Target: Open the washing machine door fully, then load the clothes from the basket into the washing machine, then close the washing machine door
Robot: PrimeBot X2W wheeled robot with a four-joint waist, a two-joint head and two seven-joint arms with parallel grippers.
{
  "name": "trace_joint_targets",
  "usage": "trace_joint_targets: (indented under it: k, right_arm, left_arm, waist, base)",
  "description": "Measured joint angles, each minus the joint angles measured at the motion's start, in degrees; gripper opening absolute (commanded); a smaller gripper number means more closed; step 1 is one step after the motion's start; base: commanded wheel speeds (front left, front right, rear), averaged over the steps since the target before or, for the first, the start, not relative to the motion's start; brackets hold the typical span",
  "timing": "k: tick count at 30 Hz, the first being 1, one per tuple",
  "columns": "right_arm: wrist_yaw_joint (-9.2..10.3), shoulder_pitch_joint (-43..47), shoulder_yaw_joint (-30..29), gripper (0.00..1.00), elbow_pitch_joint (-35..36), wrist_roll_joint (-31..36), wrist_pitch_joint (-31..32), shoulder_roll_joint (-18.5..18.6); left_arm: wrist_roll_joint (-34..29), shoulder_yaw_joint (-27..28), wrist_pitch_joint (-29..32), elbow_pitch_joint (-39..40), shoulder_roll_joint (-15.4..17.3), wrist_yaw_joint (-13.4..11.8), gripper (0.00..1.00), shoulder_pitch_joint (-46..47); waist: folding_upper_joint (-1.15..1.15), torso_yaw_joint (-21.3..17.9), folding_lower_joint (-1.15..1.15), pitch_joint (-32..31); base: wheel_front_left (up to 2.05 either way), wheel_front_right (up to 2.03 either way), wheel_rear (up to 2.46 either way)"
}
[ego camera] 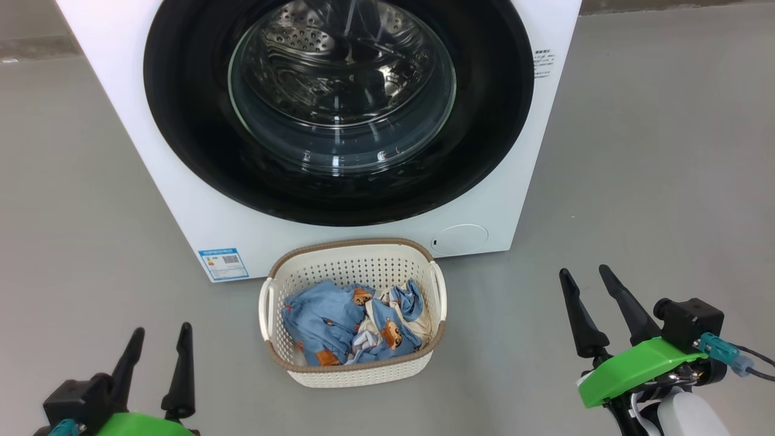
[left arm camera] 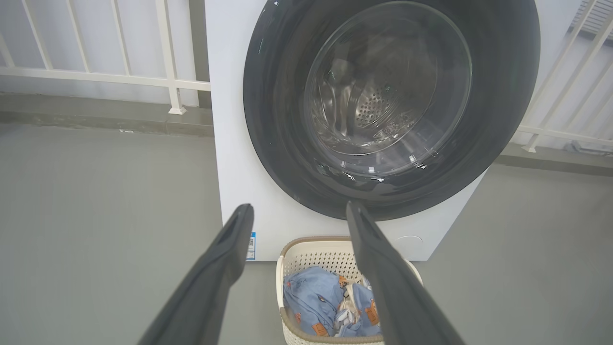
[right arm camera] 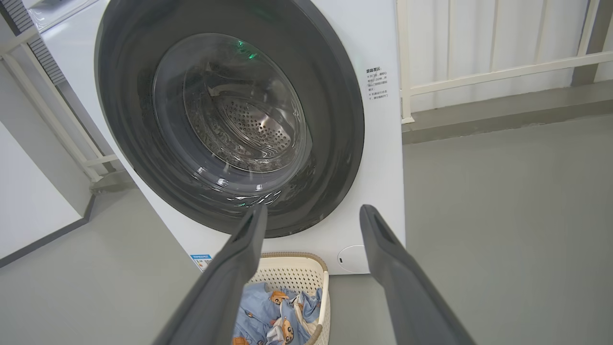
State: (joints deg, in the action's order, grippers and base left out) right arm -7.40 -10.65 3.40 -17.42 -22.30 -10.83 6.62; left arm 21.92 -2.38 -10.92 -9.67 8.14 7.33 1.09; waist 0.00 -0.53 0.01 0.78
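Note:
The white washing machine [ego camera: 181, 200] stands ahead with its black-rimmed round door [ego camera: 181, 121] closed flat against the front; the steel drum shows through the glass. On the floor right before it sits the cream basket [ego camera: 357, 369] holding the light-blue bear-print clothes [ego camera: 321, 321]. My left gripper [ego camera: 162, 332] is open at the lower left, well left of the basket, holding nothing. To the basket's right my right gripper [ego camera: 586, 274] is open and empty too. The door [left arm camera: 268, 120], basket [left arm camera: 316, 251] and clothes [left arm camera: 311, 297] show past the left fingers [left arm camera: 230, 244]; the door [right arm camera: 335, 120] and basket [right arm camera: 292, 273] past the right.
Grey floor surrounds the machine on both sides. A blue label sticker [ego camera: 223, 263] and a round filter cap [ego camera: 460, 238] mark the machine's lower front. White railings [left arm camera: 96, 76] run behind it along a raised kerb; a white panel [right arm camera: 28, 201] stands off to one side.

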Motion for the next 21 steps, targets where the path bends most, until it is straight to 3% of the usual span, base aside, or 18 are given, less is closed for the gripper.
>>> trace_joint_targets:
  k: [21]
  right_arm:
    - [0.0,-2.7,0.4,1.0,-1.6,15.4,-3.5,0.1]
  left_arm:
    - [-14.8,2.9,-3.4,-0.7,0.3,0.1,1.0,0.1]
  waist:
    - [0.0,-0.4,0.0,0.6]
  base:
    - [0.0,0.0,0.0]
